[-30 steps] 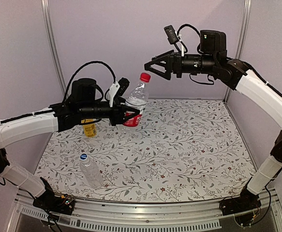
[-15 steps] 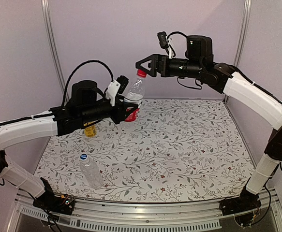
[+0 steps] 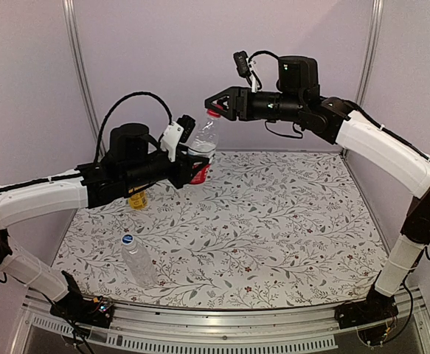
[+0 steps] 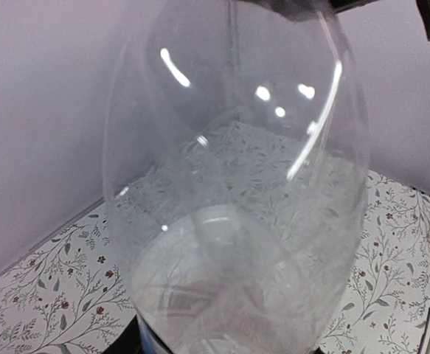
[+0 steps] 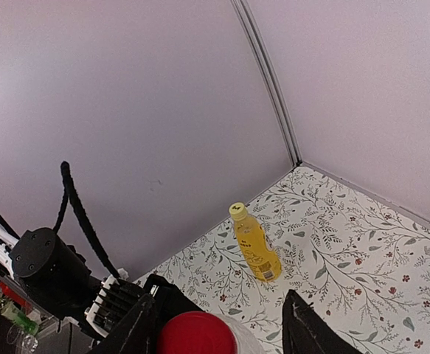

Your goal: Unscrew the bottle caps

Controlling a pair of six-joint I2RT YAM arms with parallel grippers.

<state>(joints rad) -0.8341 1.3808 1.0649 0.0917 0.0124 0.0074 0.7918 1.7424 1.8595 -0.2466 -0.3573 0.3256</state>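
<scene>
My left gripper (image 3: 198,171) is shut on the red label of a clear bottle (image 3: 203,140) and holds it upright above the table. In the left wrist view that bottle (image 4: 237,184) fills the frame and hides the fingers. The bottle's red cap (image 3: 214,113) sits between the fingers of my right gripper (image 3: 213,103), which reaches in from the right. In the right wrist view the red cap (image 5: 196,333) lies next to the left finger, with a gap to the right finger, so the right gripper (image 5: 218,317) is open.
A bottle of yellow liquid (image 5: 254,247) with a yellow cap (image 5: 237,210) stands at the back left, partly behind my left arm (image 3: 52,193). A clear bottle (image 3: 137,259) with a blue cap (image 3: 127,239) stands near the front left. Walls close off the back and sides.
My right gripper has moved left and down onto the red cap, and its jaws have narrowed around it. The left arm has raised the bottle a little.
</scene>
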